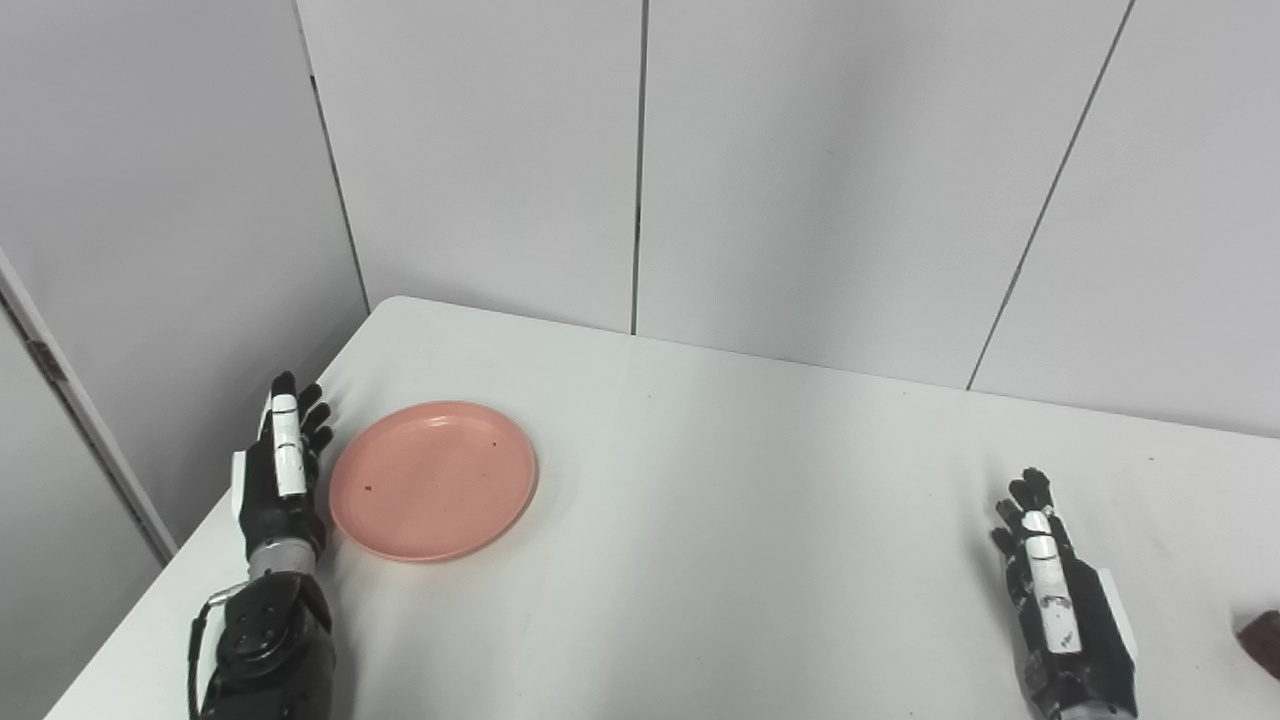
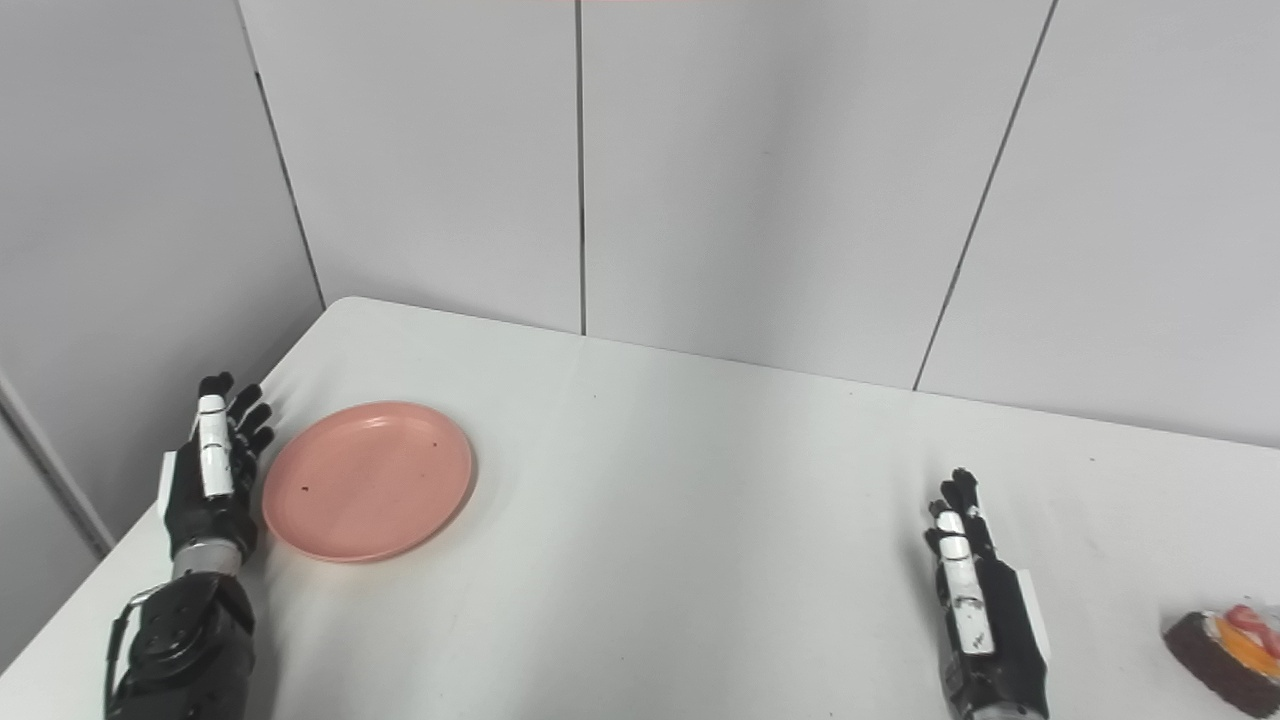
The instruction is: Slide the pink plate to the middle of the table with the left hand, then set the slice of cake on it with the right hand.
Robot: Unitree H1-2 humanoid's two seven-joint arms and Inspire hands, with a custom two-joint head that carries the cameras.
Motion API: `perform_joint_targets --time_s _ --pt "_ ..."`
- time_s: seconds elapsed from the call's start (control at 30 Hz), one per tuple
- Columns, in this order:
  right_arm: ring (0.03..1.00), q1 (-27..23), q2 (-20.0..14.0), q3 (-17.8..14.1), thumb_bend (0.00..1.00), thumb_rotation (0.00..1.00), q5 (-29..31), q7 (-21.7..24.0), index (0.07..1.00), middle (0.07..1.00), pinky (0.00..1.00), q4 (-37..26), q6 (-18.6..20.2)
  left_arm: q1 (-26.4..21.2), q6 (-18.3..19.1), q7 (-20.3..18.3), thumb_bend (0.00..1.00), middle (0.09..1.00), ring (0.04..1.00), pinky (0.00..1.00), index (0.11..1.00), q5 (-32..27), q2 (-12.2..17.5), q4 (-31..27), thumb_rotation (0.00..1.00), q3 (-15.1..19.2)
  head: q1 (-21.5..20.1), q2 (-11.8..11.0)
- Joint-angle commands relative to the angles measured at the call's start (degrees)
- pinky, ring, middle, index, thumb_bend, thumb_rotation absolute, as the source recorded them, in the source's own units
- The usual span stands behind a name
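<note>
The left hand (image 1: 280,470) stands on edge near the left border of the white table (image 1: 740,500), its fingers straight, spread a little apart and holding nothing. Just to its right, close beside the palm, lies the pink plate (image 1: 433,480); whether the hand touches the rim cannot be told. The plate sits flat and holds no food, only a few tiny dark specks on its surface. From there a wide bare stretch of tabletop runs across to the right hand (image 2: 975,610), which also stands on edge, fingers extended, slightly parted and gripping nothing. To the right of that hand, apart from it and near the table's right side, sits the slice of cake (image 2: 1228,645), dark brown with orange and red topping, resting directly on the table.
</note>
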Motion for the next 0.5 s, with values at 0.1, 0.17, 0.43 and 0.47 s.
perform_joint_targets --time_s 0.1,0.17,0.43,0.47 --pt "0.993 -1.55 -0.12 -0.33 0.43 0.86 0.50 0.02 1.000 1.000 1.00 -1.24 -0.62 -0.93 3.06 -4.00 0.74 0.914 0.906 0.89 0.926 -3.73 -1.65 -1.55 1.00 -1.52 -0.18 0.10" --pt "0.993 -1.49 -0.07 -0.22 0.41 0.87 0.43 0.04 1.000 1.000 1.00 -1.54 -0.49 -0.83 2.85 -4.20 0.74 0.894 0.883 0.86 0.906 -4.24 -2.59 -2.37 1.00 -1.83 -0.46 0.15" --pt "0.977 -1.49 0.54 -0.25 0.40 0.86 -0.21 -0.90 1.000 0.996 1.00 -1.72 -0.33 0.27 0.16 -5.50 0.71 0.812 0.797 0.78 0.823 -3.07 -5.57 -5.08 1.00 -4.40 -0.91 0.08" --pt "0.979 -1.50 0.53 -0.21 0.40 0.86 -0.24 -0.91 1.000 0.997 1.00 -1.68 -0.36 0.39 0.02 -5.44 0.70 0.803 0.790 0.77 0.809 -2.77 -5.97 -5.45 1.00 -4.65 -0.91 0.08"
